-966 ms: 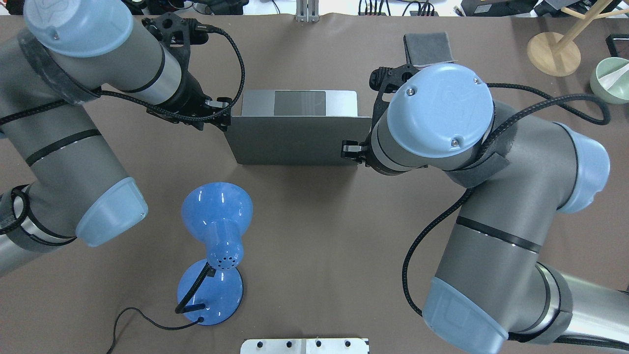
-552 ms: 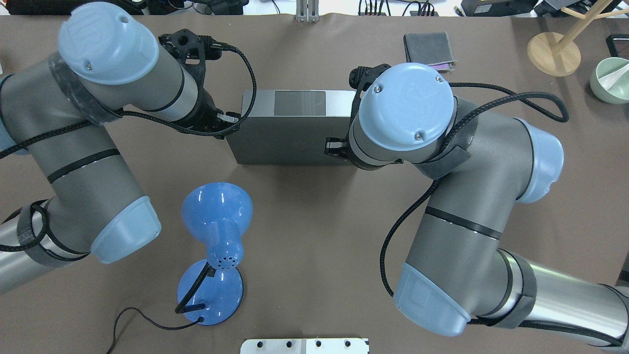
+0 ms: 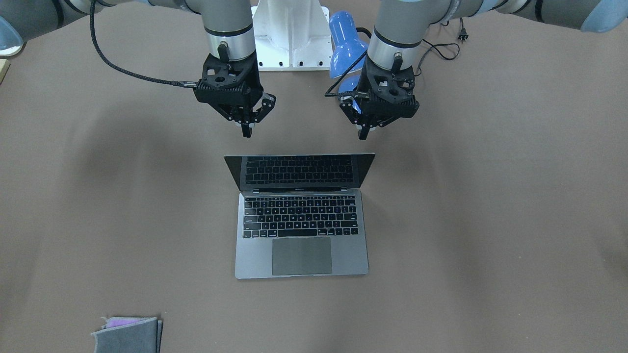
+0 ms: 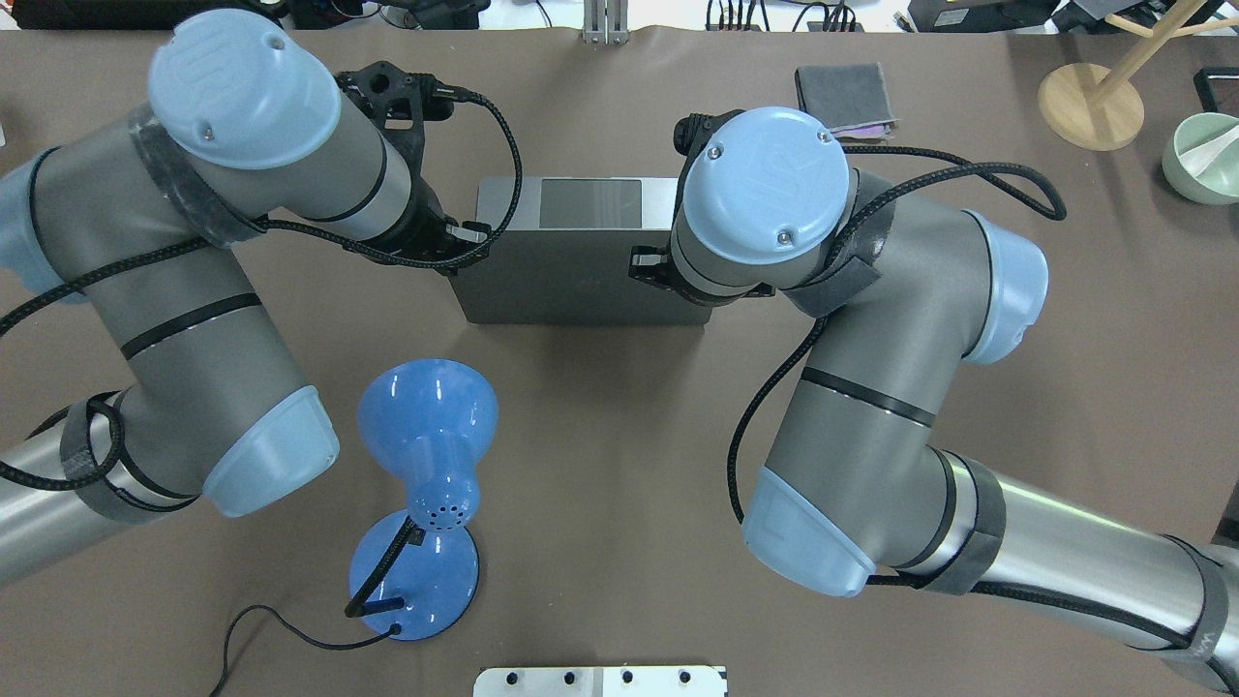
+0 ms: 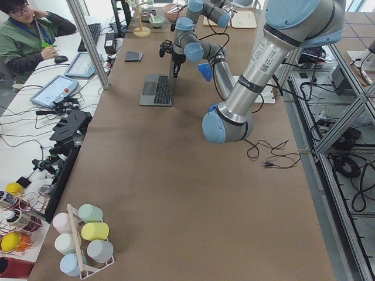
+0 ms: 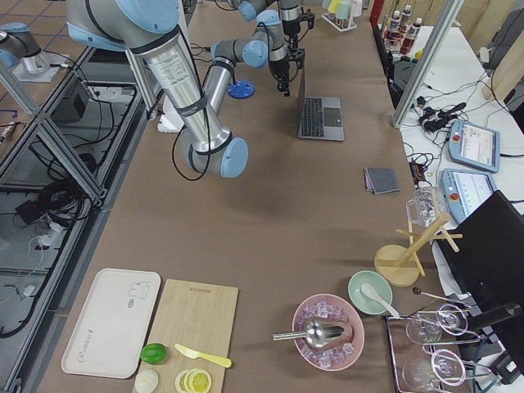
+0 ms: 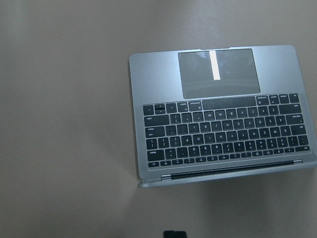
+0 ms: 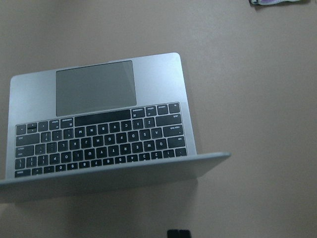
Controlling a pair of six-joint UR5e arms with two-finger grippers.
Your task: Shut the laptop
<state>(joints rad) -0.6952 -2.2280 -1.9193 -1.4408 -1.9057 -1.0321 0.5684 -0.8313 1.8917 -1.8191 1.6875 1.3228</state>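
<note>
The laptop [image 3: 300,230] lies open in the middle of the table, keyboard facing away from me and the dark screen tilted back toward me. In the overhead view I see the back of its lid [image 4: 571,281]. My left gripper [image 3: 363,135] hangs shut and empty just behind the lid's top edge at its left corner; it also shows in the overhead view [image 4: 471,235]. My right gripper [image 3: 247,131] hangs shut and empty behind the lid's right corner, over the lid in the overhead view [image 4: 641,274]. Neither touches the lid. Both wrist views look down on the keyboard [image 7: 218,134] [image 8: 99,134].
A blue desk lamp [image 4: 426,436] with its cord stands on my side of the laptop, toward the left. A small grey felt pouch [image 4: 842,92] lies at the far right. A wooden stand [image 4: 1089,102] and a green bowl [image 4: 1200,155] are at the far right corner.
Both arms have swung inward toward the laptop. The left gripper moved right to the lid's left corner; the right gripper moved left over the lid's right end. The laptop has not moved.
</note>
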